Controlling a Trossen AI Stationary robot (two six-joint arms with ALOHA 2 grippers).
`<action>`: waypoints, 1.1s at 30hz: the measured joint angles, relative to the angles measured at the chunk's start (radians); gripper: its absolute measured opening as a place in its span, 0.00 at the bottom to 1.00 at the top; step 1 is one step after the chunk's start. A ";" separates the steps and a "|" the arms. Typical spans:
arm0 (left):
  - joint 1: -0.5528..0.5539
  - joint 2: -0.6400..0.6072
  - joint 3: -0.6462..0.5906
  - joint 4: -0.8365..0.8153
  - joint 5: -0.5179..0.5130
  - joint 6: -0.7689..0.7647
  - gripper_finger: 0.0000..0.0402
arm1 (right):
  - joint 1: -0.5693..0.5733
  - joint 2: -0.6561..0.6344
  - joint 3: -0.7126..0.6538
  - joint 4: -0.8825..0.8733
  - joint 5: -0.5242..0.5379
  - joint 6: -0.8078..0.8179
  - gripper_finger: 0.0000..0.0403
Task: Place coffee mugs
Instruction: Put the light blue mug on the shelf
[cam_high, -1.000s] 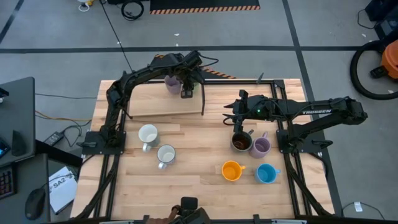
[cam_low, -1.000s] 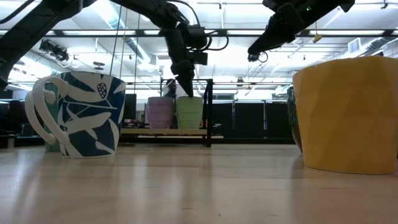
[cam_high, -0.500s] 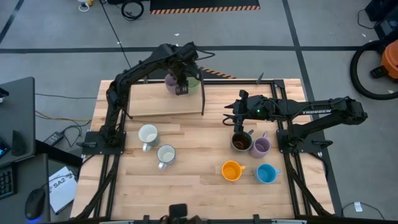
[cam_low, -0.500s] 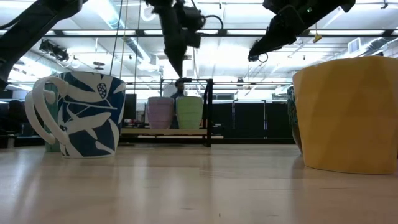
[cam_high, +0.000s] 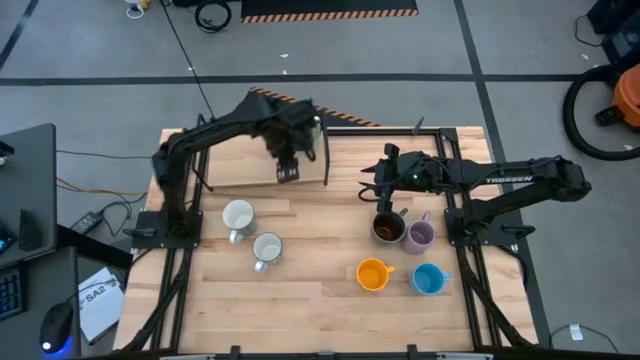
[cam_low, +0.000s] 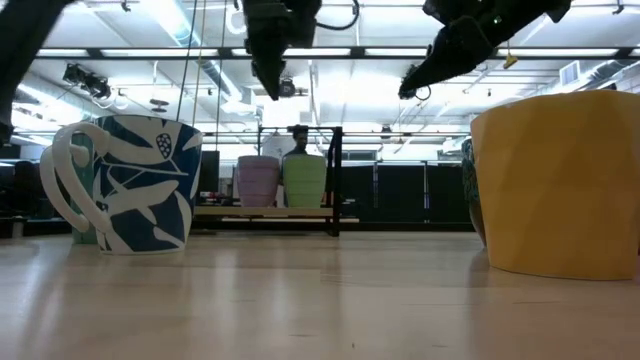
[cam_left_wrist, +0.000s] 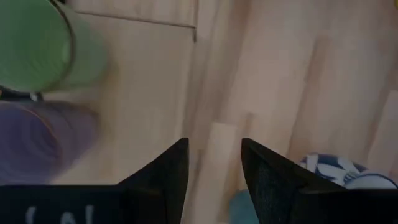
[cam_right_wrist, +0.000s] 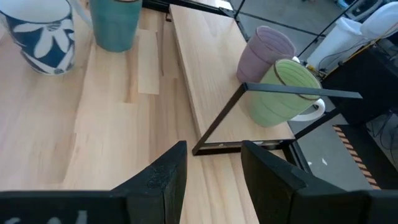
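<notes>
The left gripper (cam_high: 287, 172) hangs above the low shelf (cam_high: 240, 165) at the back of the desk (cam_high: 310, 300), its fingers (cam_left_wrist: 165, 177) parted with nothing between them, and the green mug (cam_right_wrist: 283, 93) and a lilac mug (cam_right_wrist: 264, 50) stand side by side on that shelf. The right gripper (cam_high: 374, 190) hovers behind the dark brown mug (cam_high: 388, 229), fingers (cam_right_wrist: 273, 174) part open and empty. The second lilac mug (cam_high: 420, 236) touches the brown one, the orange (cam_high: 372, 274) and blue (cam_high: 429, 279) mugs sit nearer the front, and the two white mugs (cam_high: 238, 217) stand on the left.
</notes>
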 joint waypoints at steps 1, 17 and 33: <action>-0.013 -0.035 -0.059 0.022 0.000 -0.018 0.38 | -0.004 -0.001 -0.013 0.015 0.000 -0.002 0.39; -0.272 -0.450 -0.652 0.178 -0.079 -0.665 0.38 | 0.019 -0.003 -0.083 0.160 0.003 0.020 0.39; -0.495 -0.479 -0.794 0.160 -0.110 -0.880 0.38 | 0.023 -0.001 -0.084 0.213 -0.057 0.048 0.39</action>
